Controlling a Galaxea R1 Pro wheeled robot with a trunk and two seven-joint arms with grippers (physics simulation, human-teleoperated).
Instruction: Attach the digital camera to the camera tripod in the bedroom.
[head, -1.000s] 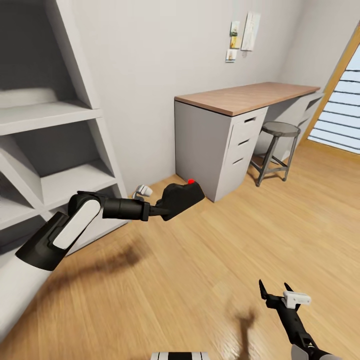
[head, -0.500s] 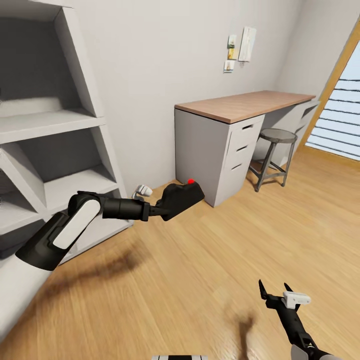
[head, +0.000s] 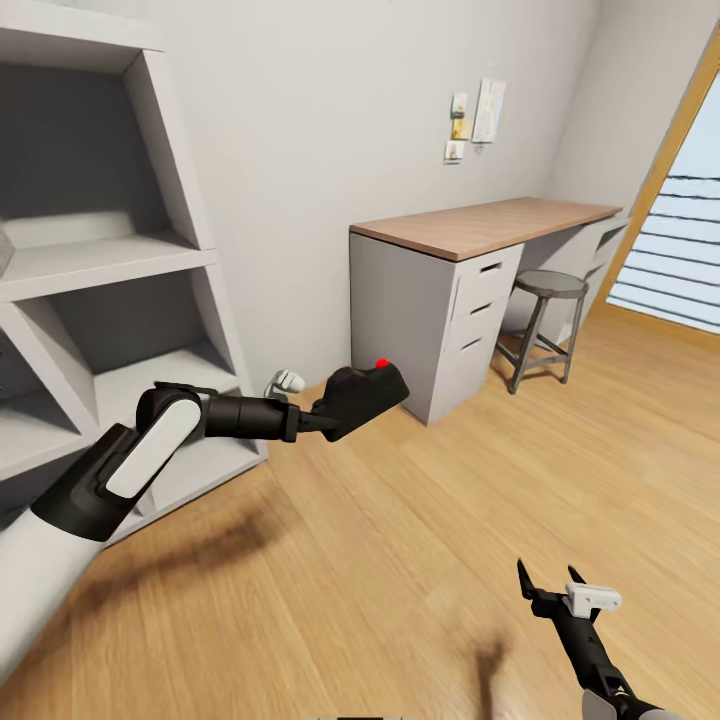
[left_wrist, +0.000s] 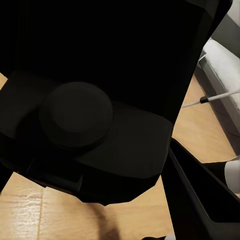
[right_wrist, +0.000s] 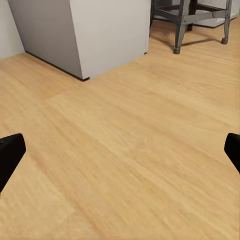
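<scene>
Whole head view has shifted since a second ago: desk and stool sit lower-left-ish and smaller, more wall shows, so the camera/base moved, not the furniture; both arms hold the same pose relative to the robot. Nearest, at 5 o'clock in the head view, right gripper (head: 548, 580) hangs low over the wood floor (head: 420, 520), fingers spread apart, nothing between them; wrist view shows the two black tips (right_wrist: 10, 155) wide at the frame edges. Next out, at about 9 o'clock, left arm reaches forward with left gripper (head: 335, 410) clamped on the digital camera (head: 362, 395), red button up; the left wrist view is mostly the black body with a round knob (left_wrist: 76, 114). Camera looks rigid, light, smooth plastic, so likely a bit slippery; judged best held by the boxy body, off the lens barrel, keeping the underside free for mounting. Further, grey shelf unit (head: 110, 260) at 10 o'clock; the small white object (head: 288, 381) seen against the wall is part of the left gripper. Farthest, desk (head: 470, 270) and stool (head: 545, 320) at 1–2 o'clock, slatted window (head: 670, 250) at 3. Robot seems in transit.
</scene>
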